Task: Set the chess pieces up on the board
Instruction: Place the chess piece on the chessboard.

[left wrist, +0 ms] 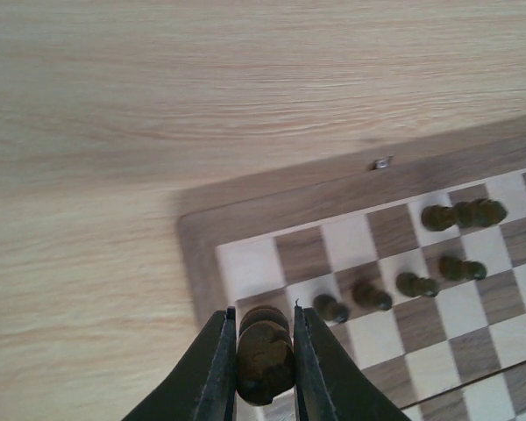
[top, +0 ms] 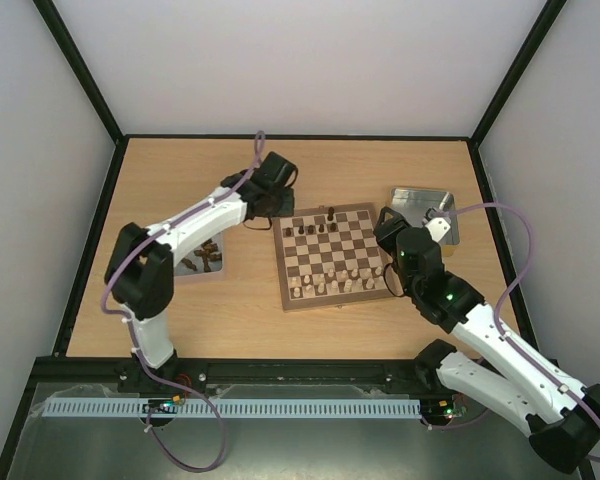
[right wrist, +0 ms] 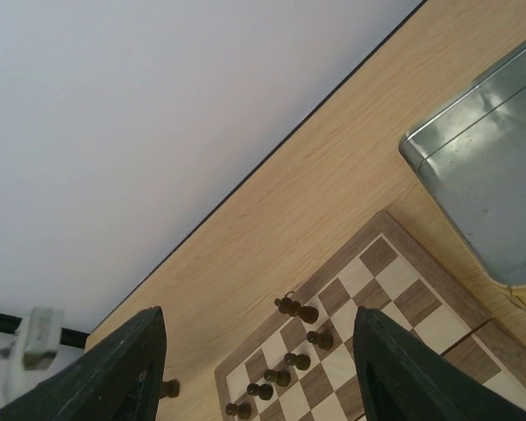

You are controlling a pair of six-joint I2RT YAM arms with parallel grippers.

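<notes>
Pinching a dark chess piece (left wrist: pixel 265 355) in the left gripper (left wrist: pixel 263 309), hovering at the board's (left wrist: pixel 333 189) vacant far-left corner square (left wrist: pixel 245 263); holding right gripper (right wrist: pixel 259 311) half open, empty.

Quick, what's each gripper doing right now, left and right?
Left gripper: closed on a dark chess piece.
Right gripper: open, holding nothing.
</notes>
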